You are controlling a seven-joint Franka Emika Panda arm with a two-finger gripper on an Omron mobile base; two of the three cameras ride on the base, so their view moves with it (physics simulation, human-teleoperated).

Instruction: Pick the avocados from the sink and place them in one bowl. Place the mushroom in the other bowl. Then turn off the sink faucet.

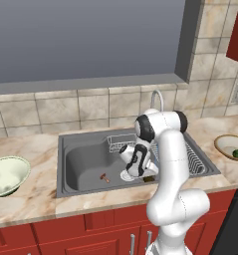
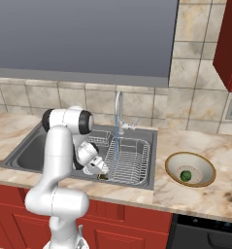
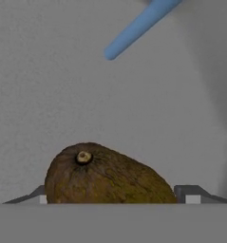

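Landmark: sink (image 1: 80, 164). Tool (image 3: 114, 197) low inside the sink at its front right, by the front wall, close beside the wire rack (image 2: 129, 158). Dark avocado (image 3: 105, 178) lies on the sink floor between the two fingertips (image 3: 193, 193), stem end up. Jaws stand wide, one tip on each side of the fruit; contact hard to tell, so cannot tell if it is gripped. Avocado's lower part cut off in hand view; in the base views it is a dark speck under the wrist (image 2: 103, 177), mostly hidden by the arm.

Mushroom (image 1: 104, 177) on the sink floor, left of the tool, well apart, open floor around it. Faucet (image 2: 118, 114) at the sink's back edge; blue water stream (image 2: 116, 146) falls beside the rack.

Tan bowl (image 2: 190, 168) on the table right of the sink, about midway between the table's back and front edges, green avocado (image 2: 186, 175) inside. Pale green bowl (image 1: 7, 175) on the table left of the sink, cut off by the frame edge.
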